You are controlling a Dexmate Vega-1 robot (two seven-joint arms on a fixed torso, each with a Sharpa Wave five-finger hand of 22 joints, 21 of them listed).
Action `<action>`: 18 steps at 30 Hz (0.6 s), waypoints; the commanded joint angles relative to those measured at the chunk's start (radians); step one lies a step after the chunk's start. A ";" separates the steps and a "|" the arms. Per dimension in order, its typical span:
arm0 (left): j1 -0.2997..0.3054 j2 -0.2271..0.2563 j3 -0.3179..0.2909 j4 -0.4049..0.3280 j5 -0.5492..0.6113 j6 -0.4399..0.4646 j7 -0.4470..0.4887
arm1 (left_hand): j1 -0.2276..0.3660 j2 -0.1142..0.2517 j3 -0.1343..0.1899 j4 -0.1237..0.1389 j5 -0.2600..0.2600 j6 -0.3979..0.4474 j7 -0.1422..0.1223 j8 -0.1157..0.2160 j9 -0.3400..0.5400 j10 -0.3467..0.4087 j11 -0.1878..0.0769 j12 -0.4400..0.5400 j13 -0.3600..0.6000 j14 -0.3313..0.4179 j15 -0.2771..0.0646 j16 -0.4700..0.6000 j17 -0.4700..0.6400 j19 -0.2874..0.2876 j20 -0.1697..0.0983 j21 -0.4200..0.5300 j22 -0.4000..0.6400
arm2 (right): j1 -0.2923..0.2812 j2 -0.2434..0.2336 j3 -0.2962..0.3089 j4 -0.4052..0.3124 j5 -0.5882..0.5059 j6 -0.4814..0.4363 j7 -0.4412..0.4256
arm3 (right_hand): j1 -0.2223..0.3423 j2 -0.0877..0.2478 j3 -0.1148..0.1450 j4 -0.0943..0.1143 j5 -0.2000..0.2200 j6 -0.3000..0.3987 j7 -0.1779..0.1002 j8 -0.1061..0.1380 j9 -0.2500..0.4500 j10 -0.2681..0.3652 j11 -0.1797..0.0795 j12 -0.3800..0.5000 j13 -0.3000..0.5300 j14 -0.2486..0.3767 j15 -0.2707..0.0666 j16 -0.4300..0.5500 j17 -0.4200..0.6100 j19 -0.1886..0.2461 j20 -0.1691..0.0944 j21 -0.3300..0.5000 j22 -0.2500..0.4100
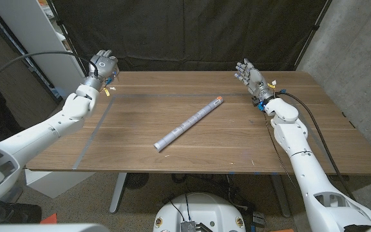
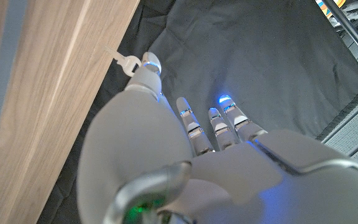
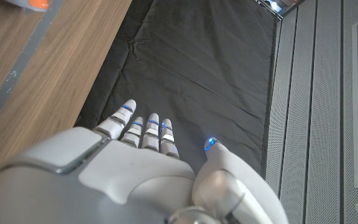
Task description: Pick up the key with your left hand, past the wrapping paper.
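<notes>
My left hand (image 1: 102, 66) is raised over the table's far left corner. In the left wrist view, a small pale key (image 2: 120, 60) sticks out from the thumb tip of that hand (image 2: 166, 149), pinched there against a finger I cannot see, while the other fingers (image 2: 191, 124) reach out over the black cloth. The wrapping paper roll (image 1: 189, 122) lies diagonally across the middle of the table, its orange end cap (image 1: 218, 100) pointing to the far right. My right hand (image 1: 251, 74) is held up at the far right with its fingers apart, empty.
The wooden table (image 1: 237, 142) has a grey tape line (image 1: 92, 135) along its left side. A black curtain (image 1: 185, 32) hangs close behind the far edge. A concrete wall (image 1: 356, 58) stands to the right.
</notes>
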 commanded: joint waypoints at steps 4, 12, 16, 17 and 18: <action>0.036 0.001 -0.090 -0.079 -0.055 0.015 -0.019 | 0.011 0.000 0.000 -0.004 0.000 0.062 0.062 -0.003 0.005 0.012 0.001 0.004 0.004 -0.002 -0.157 0.001 0.000 -0.002 -0.037 0.004 0.004 | 0.021 -0.010 -0.033 0.013 -0.029 0.005 -0.006 | -0.004 0.010 0.005 -0.001 -0.005 0.009 0.000 0.004 0.002 0.009 0.000 0.000 0.002 0.004 0.003 0.003 0.002 0.009 -0.024 0.003 0.005; 0.057 0.011 -0.117 -0.114 -0.064 0.026 -0.027 | 0.014 0.002 0.000 -0.003 -0.001 0.064 0.066 -0.006 0.005 0.015 0.001 0.003 0.005 -0.002 -0.156 0.001 0.000 -0.004 -0.036 0.005 0.004 | 0.025 -0.012 -0.039 0.017 -0.033 0.002 -0.012 | -0.003 0.009 0.006 -0.001 -0.005 0.009 0.001 0.004 0.002 0.009 -0.001 -0.001 0.002 0.006 0.003 0.003 0.002 0.009 -0.024 0.003 0.005; 0.067 0.013 -0.133 -0.133 -0.077 0.030 -0.035 | 0.016 0.003 0.001 -0.003 -0.002 0.063 0.074 -0.008 0.005 0.019 0.001 0.002 0.005 -0.001 -0.156 0.002 0.000 -0.004 -0.037 0.005 0.004 | 0.028 -0.014 -0.043 0.020 -0.035 -0.001 -0.010 | -0.003 0.009 0.006 -0.002 -0.005 0.010 0.000 0.004 0.002 0.010 -0.001 -0.001 0.002 0.006 0.003 0.003 0.002 0.009 -0.024 0.003 0.005; 0.068 0.013 -0.137 -0.136 -0.080 0.029 -0.038 | 0.016 0.003 0.001 -0.003 -0.002 0.061 0.073 -0.010 0.006 0.019 0.001 0.002 0.005 -0.001 -0.156 0.002 0.000 -0.004 -0.036 0.005 0.004 | 0.028 -0.014 -0.044 0.019 -0.035 -0.003 -0.010 | -0.003 0.009 0.006 -0.002 -0.005 0.009 0.000 0.003 0.002 0.010 -0.001 -0.001 0.002 0.006 0.003 0.003 0.002 0.009 -0.024 0.003 0.005; 0.068 0.015 -0.138 -0.139 -0.078 0.030 -0.043 | 0.017 0.004 0.001 -0.003 -0.002 0.061 0.072 -0.010 0.006 0.020 0.001 0.002 0.005 -0.001 -0.156 0.002 0.000 -0.004 -0.036 0.005 0.004 | 0.029 -0.014 -0.044 0.019 -0.035 -0.005 -0.010 | -0.003 0.009 0.006 -0.002 -0.005 0.010 0.000 0.004 0.002 0.010 -0.001 -0.001 0.002 0.006 0.002 0.003 0.002 0.009 -0.024 0.003 0.005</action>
